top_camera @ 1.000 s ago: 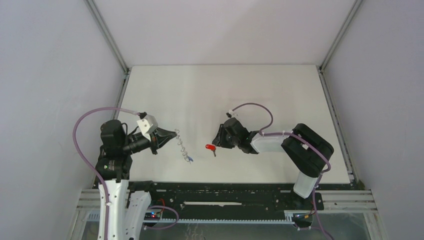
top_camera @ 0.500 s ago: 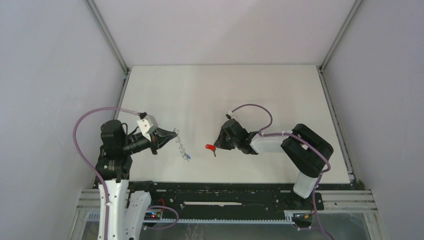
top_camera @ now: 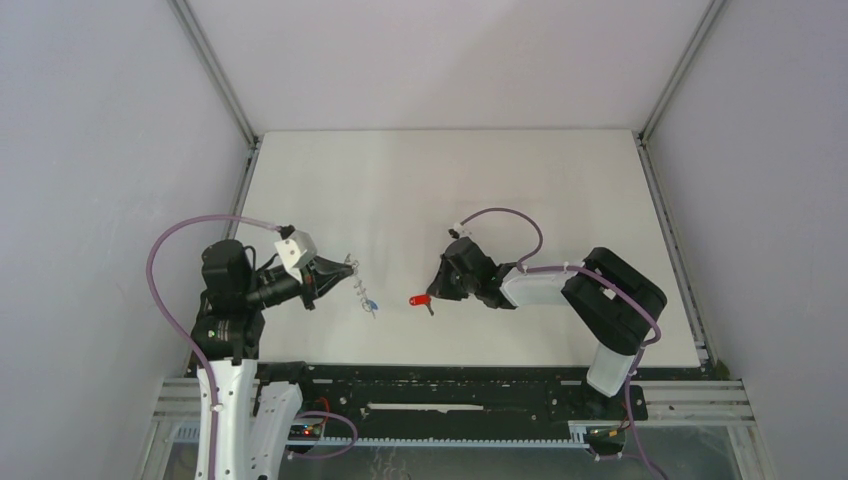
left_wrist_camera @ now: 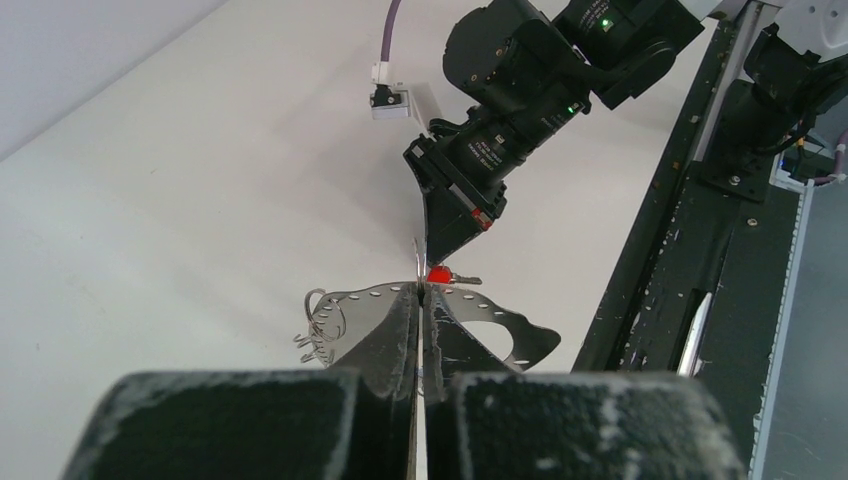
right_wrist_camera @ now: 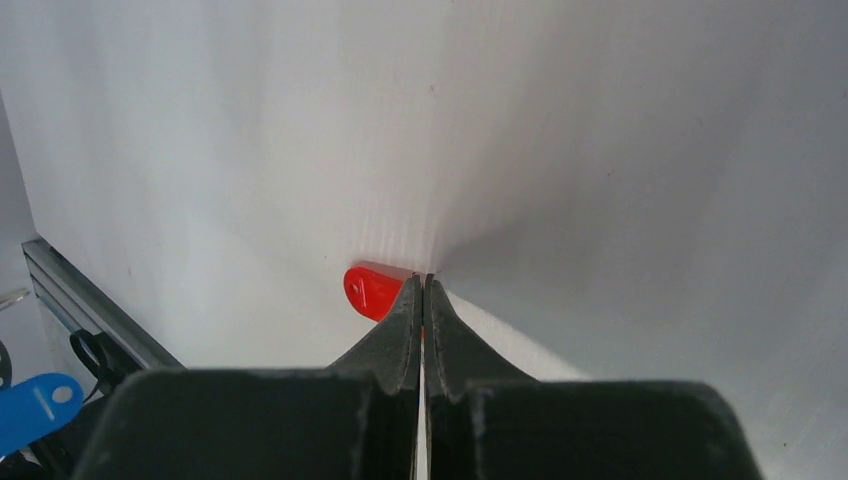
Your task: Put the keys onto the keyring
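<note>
My left gripper [top_camera: 347, 268] [left_wrist_camera: 418, 290] is shut on the thin grey keyring [top_camera: 360, 288] [left_wrist_camera: 419, 265], which hangs down from its tips well above the white table [top_camera: 450, 180]. A blue key [top_camera: 372, 306] [right_wrist_camera: 38, 403] dangles at the ring's lower end. To its right, my right gripper [top_camera: 432, 296] [right_wrist_camera: 424, 280] is shut on the red key [top_camera: 419, 300] [right_wrist_camera: 375, 292] [left_wrist_camera: 438, 273] low at the table. The red head sticks out left of its fingertips. In the left wrist view the key's metal shank points right.
The black front rail [top_camera: 450, 385] with the arm bases runs along the near table edge. Grey walls and metal frame posts [top_camera: 215, 70] enclose the table. Purple cables [top_camera: 505, 215] loop over both wrists.
My right gripper has shut on the red key, which shifted slightly. My left gripper has stayed still, while the keyring and blue key have swung a little up and left.
</note>
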